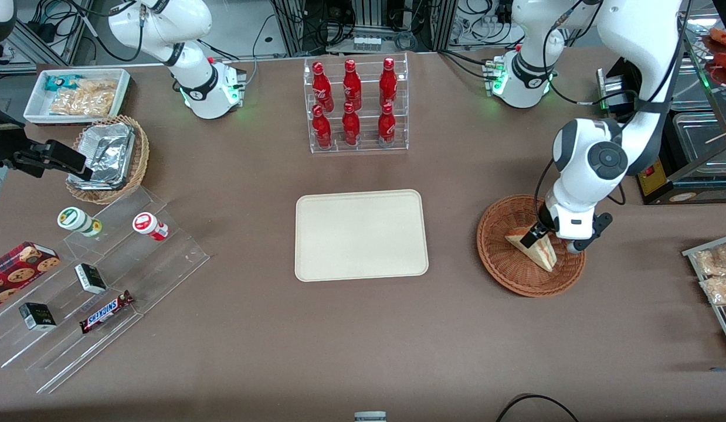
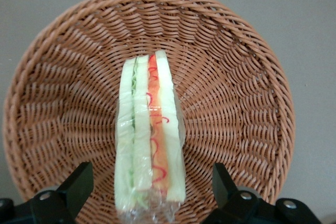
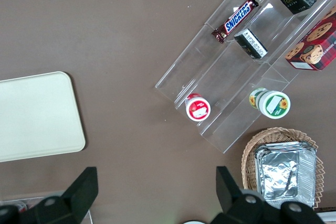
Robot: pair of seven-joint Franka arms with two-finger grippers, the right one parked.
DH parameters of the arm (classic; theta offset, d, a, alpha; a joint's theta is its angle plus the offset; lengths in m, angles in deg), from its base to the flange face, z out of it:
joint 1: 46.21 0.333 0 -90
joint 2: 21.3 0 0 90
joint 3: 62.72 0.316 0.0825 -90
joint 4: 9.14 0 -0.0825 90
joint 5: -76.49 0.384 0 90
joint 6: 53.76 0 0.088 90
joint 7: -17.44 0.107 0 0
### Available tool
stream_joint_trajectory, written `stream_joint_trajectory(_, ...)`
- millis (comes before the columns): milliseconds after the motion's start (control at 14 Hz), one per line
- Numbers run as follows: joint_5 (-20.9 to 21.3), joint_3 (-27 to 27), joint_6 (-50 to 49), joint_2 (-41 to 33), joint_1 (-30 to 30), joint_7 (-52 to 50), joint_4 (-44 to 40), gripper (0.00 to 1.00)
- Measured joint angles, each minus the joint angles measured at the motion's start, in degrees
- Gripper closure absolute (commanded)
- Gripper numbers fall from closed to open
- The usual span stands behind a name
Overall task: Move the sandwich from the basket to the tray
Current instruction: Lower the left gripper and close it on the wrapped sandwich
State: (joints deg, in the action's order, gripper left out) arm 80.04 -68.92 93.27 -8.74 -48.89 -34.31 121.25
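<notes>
Brown table (image 1: 363, 328); tray (image 1: 361, 234) central; basket (image 1: 504, 258) beside tray, toward working arm's end, holds wrapped sandwich (image 2: 149, 140); gripper (image 2: 152, 192) over it, fingers (image 2: 79, 184) spread, not touching; Snickers bar (image 1: 107, 311) toward parked arm's end.

Clear rack (image 1: 357, 105) held six red bottles (image 1: 351, 102). Tan wicker basket (image 1: 137, 164) contained foil container (image 1: 105, 153). White bin (image 1: 75, 94) stored snack packets. Acrylic stepped stand (image 1: 99, 287) displayed Snickers bar (image 1: 107, 311), cookie box (image 1: 20, 266), two cups.

Wrapped sandwich (image 2: 149, 140) lies on edge in the wicker basket (image 1: 504, 264), beside the bare tray (image 1: 361, 234).
</notes>
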Motion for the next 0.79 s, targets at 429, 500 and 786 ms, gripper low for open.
stream_joint_trajectory(429, -0.1, 0.2, 1.3, 2.5, 0.1, -2.4, -1.0, 0.84)
stream_joint_trajectory(500, -0.1, 0.2, 0.7, 2.5, 0.1, -2.4, -1.8, 0.84)
stream_joint_trajectory(786, 0.0, 0.0, -18.8, 2.0, -0.1, -0.1, -11.8, 0.86)
